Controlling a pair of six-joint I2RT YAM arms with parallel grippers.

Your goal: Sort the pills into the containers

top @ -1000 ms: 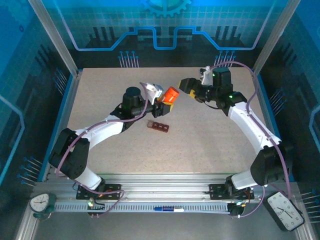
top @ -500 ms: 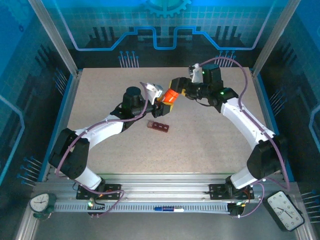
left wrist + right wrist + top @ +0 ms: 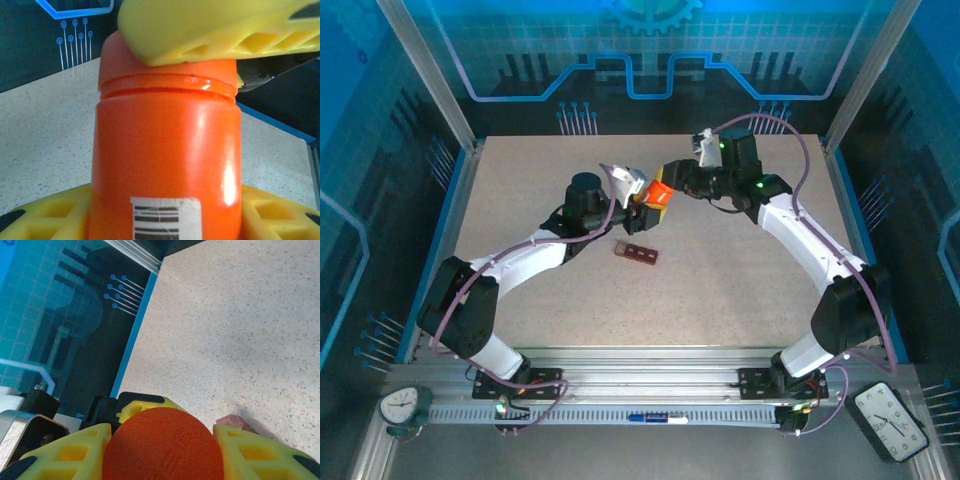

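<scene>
Left gripper (image 3: 644, 206) clamps the orange pill bottle (image 3: 165, 150); right gripper (image 3: 672, 181) pinches its cap (image 3: 162, 445). If I twist crooked, pills may spill past the compartment strip (image 3: 637, 253) on the table (image 3: 740, 290) nearby.

Right end effector (image 3: 161, 434) presses its yellow fingers (image 3: 70, 454) against both sides of the orange bottle (image 3: 162, 455), seen from the top. Just beyond one finger, a corner of the reddish-brown containers (image 3: 231, 420) lies on the speckled worktop (image 3: 240, 330). Far beyond the other finger stands a blue-lit wall (image 3: 60, 315).
</scene>
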